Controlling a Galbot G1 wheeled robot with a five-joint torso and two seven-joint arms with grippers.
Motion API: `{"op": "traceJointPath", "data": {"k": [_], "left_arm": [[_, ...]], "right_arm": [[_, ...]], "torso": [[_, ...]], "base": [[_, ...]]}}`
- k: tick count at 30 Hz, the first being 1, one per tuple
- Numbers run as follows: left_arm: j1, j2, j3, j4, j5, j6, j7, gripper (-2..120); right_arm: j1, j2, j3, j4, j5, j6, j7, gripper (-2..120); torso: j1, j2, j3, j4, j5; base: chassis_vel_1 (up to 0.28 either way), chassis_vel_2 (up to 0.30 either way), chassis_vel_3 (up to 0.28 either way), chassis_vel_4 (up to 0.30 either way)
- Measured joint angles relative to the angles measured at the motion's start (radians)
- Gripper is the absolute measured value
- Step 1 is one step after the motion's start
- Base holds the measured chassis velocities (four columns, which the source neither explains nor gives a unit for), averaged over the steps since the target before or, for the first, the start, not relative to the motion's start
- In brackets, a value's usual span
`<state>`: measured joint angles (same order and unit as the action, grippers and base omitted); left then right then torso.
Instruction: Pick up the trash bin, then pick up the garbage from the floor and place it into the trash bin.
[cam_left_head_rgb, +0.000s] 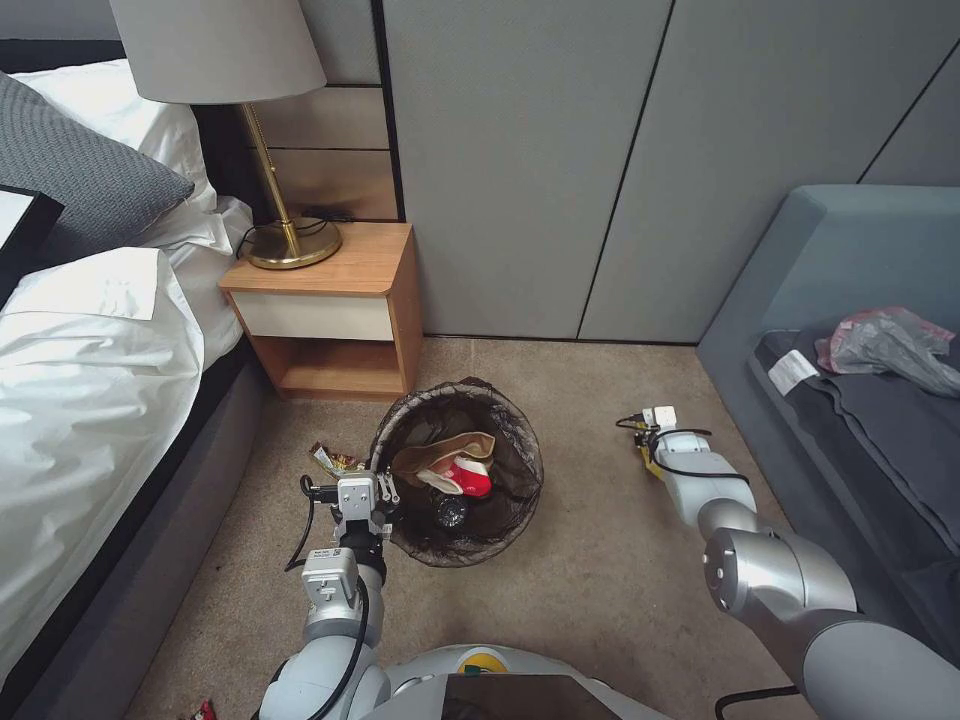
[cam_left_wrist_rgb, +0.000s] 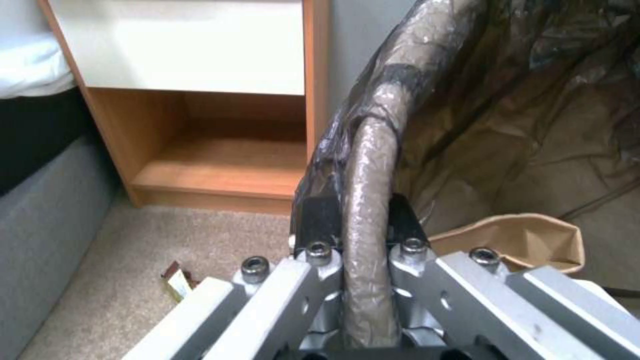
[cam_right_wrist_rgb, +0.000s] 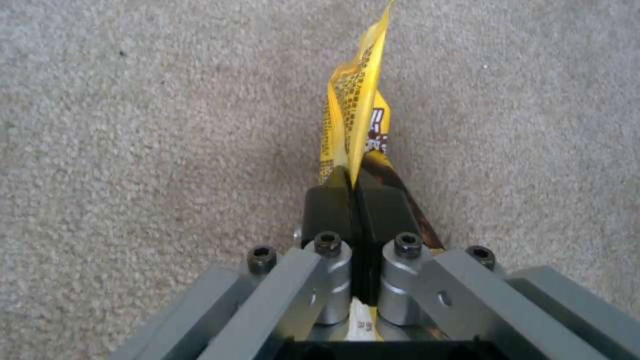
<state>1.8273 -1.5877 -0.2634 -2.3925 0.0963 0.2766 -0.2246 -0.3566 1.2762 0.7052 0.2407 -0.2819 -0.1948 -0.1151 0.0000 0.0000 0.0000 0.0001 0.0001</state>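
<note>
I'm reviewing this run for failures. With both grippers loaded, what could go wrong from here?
The right gripper pinches the yellow snack packet by one end only, so it may slip out on the way. The left gripper holds the trash bin by one side of its bag-covered rim, so it may tilt or slide.

Head view high (looking down), wrist views close, carpet (cam_left_head_rgb: 600, 560) shared

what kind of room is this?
Most likely a hotel bedroom: a bed with white linen, a wooden nightstand carrying a brass lamp, and a grey-blue sofa on carpet.
</note>
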Motion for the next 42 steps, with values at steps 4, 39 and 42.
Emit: {"op": "traceJointPath", "data": {"k": [4,39,42], "left_arm": [[0.000,0.000,0.000,0.000,0.000,0.000,0.000,0],[0.000,0.000,0.000,0.000,0.000,0.000,0.000,0],[0.000,0.000,0.000,0.000,0.000,0.000,0.000,0]], "right_arm": [[0.002,0.000,-0.001,0.001,0.000,0.002,0.000,0],[-0.631,-0.063,-0.153,1.249,0.532,0.173,-0.105,0],[-0.731,-0.081,-0.138,1.465,0.609,0.232,-0.164,0]], "torso": [[0.000,0.000,0.000,0.0000,0.0000],[0.000,0.000,0.000,-0.0005,-0.0008],[0.000,0.000,0.000,0.0005,-0.0007]], "base": [[0.000,0.000,0.000,0.000],[0.000,0.000,0.000,0.000],[0.000,0.000,0.000,0.000]]}}
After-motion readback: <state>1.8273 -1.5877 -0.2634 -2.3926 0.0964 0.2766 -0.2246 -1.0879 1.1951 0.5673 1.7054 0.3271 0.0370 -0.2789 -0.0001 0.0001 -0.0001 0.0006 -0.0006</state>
